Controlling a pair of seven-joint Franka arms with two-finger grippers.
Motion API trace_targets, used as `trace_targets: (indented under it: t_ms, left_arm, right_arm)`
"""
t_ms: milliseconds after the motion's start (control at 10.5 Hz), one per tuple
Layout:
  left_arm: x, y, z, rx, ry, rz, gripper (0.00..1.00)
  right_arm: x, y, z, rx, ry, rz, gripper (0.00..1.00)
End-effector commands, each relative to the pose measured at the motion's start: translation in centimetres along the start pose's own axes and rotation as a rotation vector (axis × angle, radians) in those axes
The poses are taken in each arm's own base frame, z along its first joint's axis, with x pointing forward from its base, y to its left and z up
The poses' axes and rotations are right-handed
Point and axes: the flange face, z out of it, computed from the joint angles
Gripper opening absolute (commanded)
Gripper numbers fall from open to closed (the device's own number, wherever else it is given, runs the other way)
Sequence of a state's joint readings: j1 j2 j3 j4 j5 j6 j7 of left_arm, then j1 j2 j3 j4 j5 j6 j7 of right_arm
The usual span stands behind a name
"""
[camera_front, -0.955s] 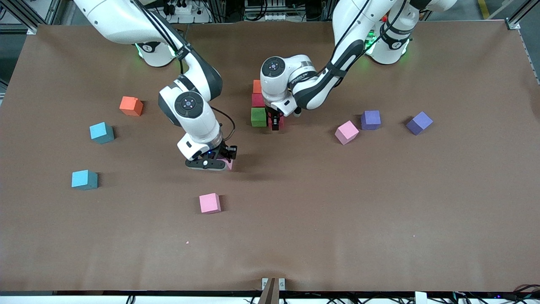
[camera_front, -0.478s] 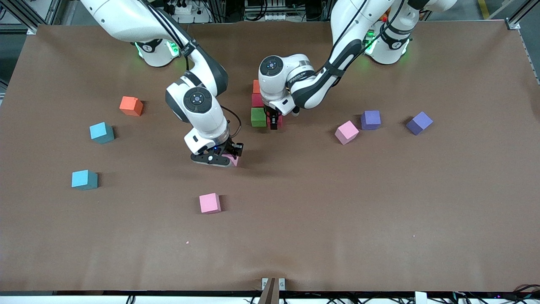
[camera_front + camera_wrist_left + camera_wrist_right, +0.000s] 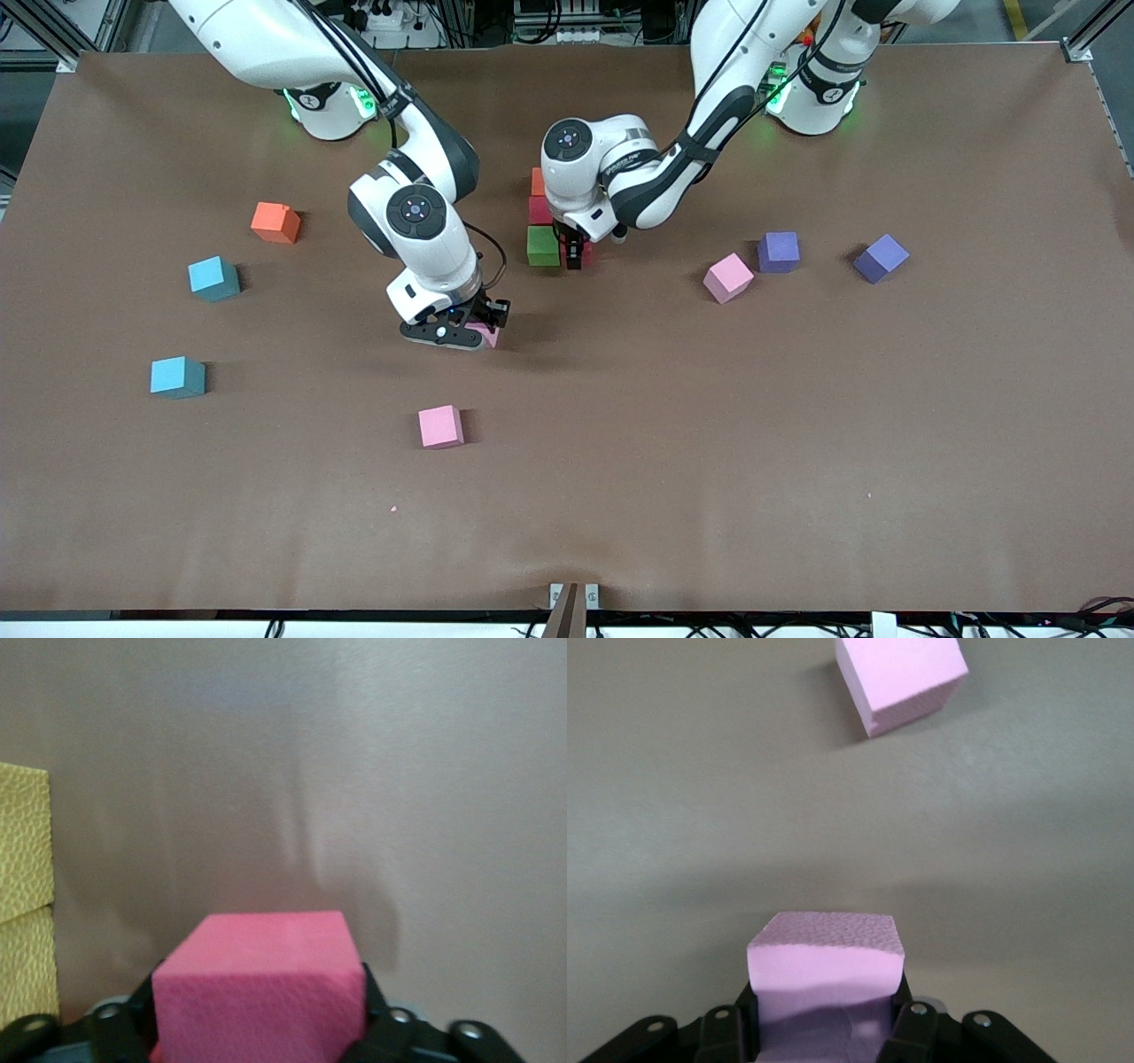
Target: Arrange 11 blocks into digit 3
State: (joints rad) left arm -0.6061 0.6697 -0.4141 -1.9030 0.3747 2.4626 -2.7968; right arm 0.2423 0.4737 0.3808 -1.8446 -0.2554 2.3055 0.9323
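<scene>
Right gripper point(image 3: 478, 332) clamps pink block point(image 3: 826, 961) (apparently lifted).

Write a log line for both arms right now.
left gripper: at red block beside green block | right gripper: holding pink block

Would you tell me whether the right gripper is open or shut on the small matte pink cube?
Shut: the right gripper's black fingers press both sides of the small matte pink cube in the right wrist view.
</scene>
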Motion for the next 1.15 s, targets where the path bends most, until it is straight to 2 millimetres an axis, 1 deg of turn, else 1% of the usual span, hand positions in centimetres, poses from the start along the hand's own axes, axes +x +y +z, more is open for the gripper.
trace_targets:
  t_ms: [0, 478, 669, 860, 1051]
  left_arm:
    - [-1.0, -0.5, 0.1, -0.034, 0.002, -0.187, 1.0]
    - [-0.5, 0.5, -1.7, -0.056, 0.004, -0.186, 1.0]
    - [0.5, 1.7, -2.7, -0.058, 0.022, -0.19, 1.0]
    - [0.5, 1.8, -3.6, -0.068, 0.025, -0.188, 1.0]
    - [0.6, 1.7, -4.1, -0.062, 0.033, -0.184, 1.0]
  right_arm:
    - [-0.3, 0.2, -0.5, -0.012, -0.008, 0.023, 0.2]
    - [-0.2, -0.3, -1.1, 0.002, 0.001, 0.027, 0.2]
    - [-0.3, -0.6, -1.4, 0.006, 0.003, 0.027, 0.2]
    - [-1.5, -1.7, -1.5, 0.01, 0.0, 0.034, 0.2]
    - [-2.9, -2.8, -1.0, 0.003, -0.014, 0.057, 0.2]
